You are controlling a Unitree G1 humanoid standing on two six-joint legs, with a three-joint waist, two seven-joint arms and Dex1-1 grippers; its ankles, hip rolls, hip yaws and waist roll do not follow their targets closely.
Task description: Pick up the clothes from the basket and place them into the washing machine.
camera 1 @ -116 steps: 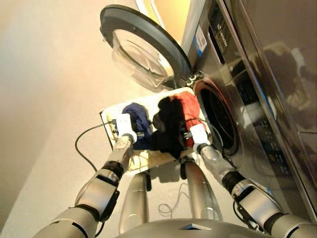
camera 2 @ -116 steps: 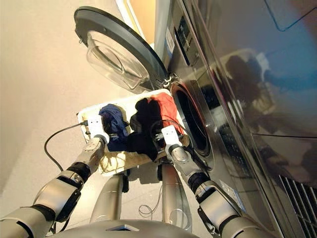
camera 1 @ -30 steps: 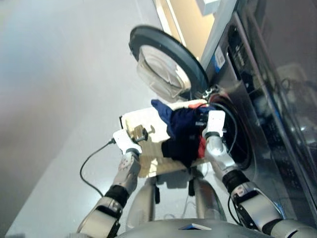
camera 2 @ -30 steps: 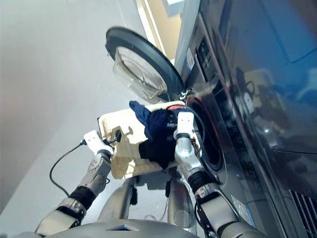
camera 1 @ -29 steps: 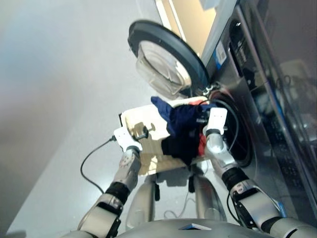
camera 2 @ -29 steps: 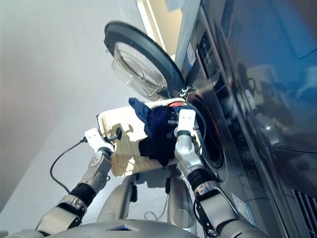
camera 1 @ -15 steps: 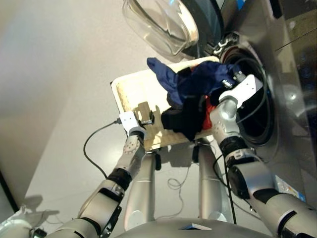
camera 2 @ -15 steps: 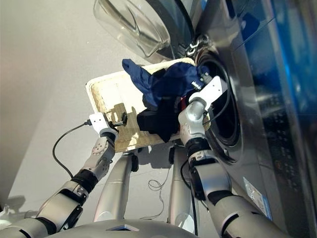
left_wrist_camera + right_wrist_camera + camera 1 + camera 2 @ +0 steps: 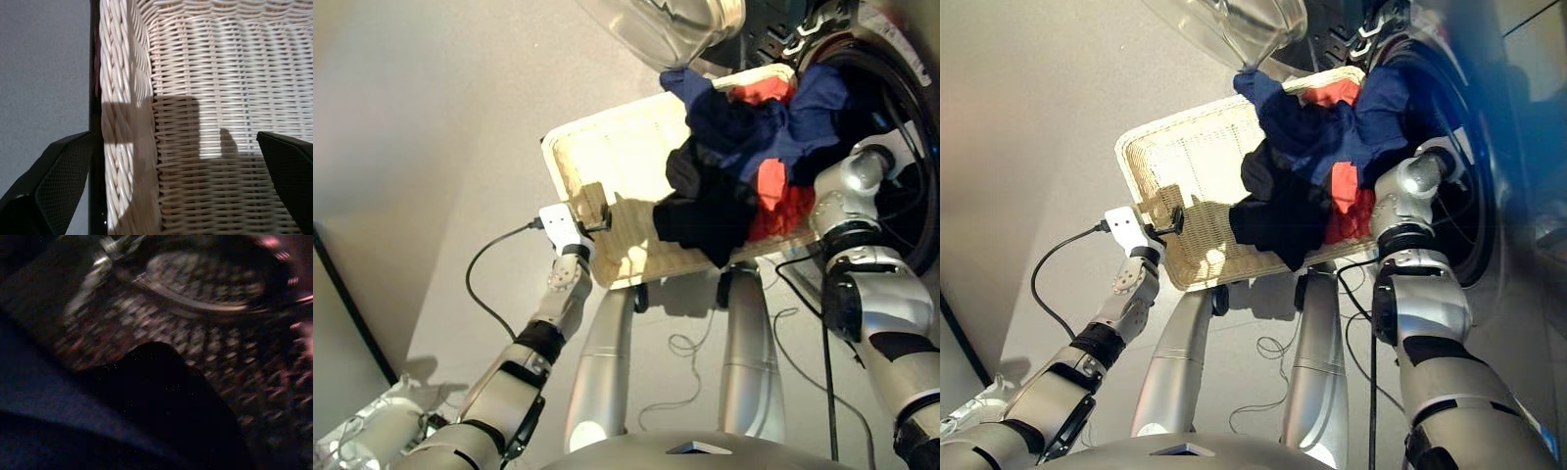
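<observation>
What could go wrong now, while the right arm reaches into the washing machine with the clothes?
The navy garment still trails back over the basket, so it may catch on the rim or hang out of the washing machine opening. It overlaps the black garment and orange-red garment, so pulling could drag them onto the floor.

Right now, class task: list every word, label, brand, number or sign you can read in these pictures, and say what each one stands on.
None can be read.
The washing machine shows no legible label, brand or number in these views.
The basket, the clothes and the white body of the left pincer carry no visible writing.
The right wrist view is too dark and blurred to show any text.
</observation>
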